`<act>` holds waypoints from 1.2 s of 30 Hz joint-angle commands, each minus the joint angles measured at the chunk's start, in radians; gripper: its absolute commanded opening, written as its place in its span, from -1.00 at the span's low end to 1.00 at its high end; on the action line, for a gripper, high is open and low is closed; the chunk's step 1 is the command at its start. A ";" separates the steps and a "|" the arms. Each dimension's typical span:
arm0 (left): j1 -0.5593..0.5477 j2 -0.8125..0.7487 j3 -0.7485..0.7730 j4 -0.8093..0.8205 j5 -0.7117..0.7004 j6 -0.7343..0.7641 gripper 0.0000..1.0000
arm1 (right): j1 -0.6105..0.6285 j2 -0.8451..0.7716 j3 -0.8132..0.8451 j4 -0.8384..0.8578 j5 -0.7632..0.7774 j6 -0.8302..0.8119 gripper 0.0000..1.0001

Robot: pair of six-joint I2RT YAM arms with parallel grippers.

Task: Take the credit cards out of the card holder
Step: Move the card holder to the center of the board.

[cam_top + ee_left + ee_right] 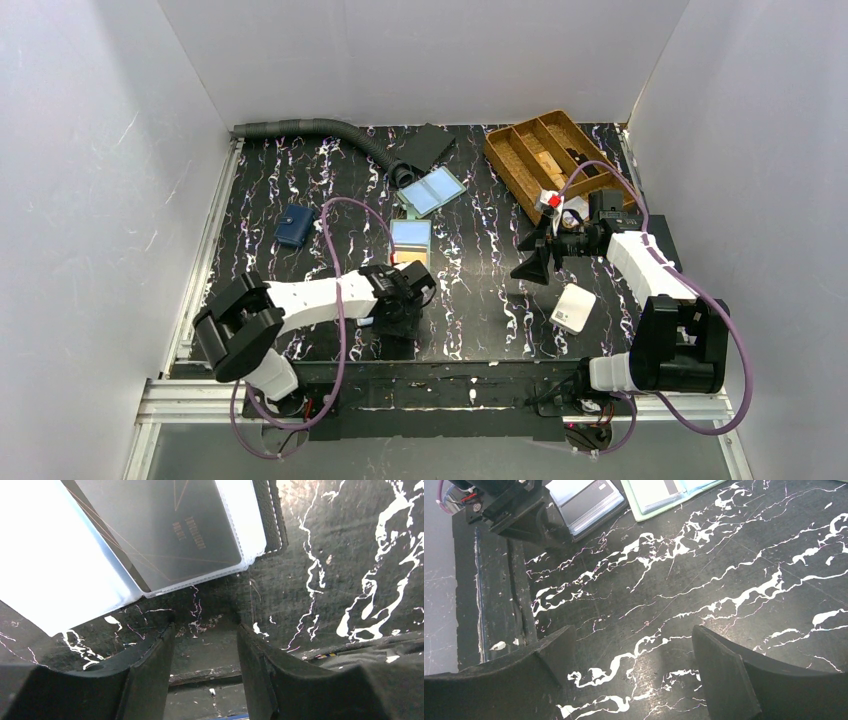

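Marbled black table (480,300): card holder (247,520) pockets a black-grey card (170,535); left gripper (206,630) jaws half-parted, empty; right gripper (633,632) jaws wide.

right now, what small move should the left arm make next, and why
Probably ease the left gripper forward: its jaws stand apart over bare table, and the near edge of the card holder, dark card in its pocket, lies just ahead.

No wording can be read. The black-grey card (165,530) in the card holder's (274,510) clear pocket bears two short lines of orange lettering, too blurred to make out. The white box (573,307), toward the near right corner of the table (470,300), carries a dark mark too small to read.
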 commanded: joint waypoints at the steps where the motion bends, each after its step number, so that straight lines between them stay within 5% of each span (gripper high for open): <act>1: 0.035 0.071 0.035 0.023 -0.100 -0.013 -0.06 | 0.005 0.006 0.041 -0.028 -0.019 -0.029 0.89; 5: 0.098 0.154 0.071 0.030 -0.133 -0.044 -0.13 | 0.003 0.000 0.043 -0.039 -0.019 -0.040 0.89; 11: 0.337 0.220 0.102 0.153 -0.063 -0.015 -0.14 | 0.004 0.001 0.047 -0.051 -0.024 -0.050 0.89; 20: 0.607 0.479 0.460 0.083 0.105 0.057 -0.24 | 0.004 -0.003 0.050 -0.063 -0.010 -0.063 0.90; 31: 0.787 0.611 0.750 0.028 0.246 0.132 -0.25 | 0.004 0.019 0.058 -0.085 0.000 -0.078 0.90; 36: 0.816 0.517 0.742 0.082 0.312 0.190 -0.22 | 0.003 0.014 0.057 -0.089 0.027 -0.082 0.90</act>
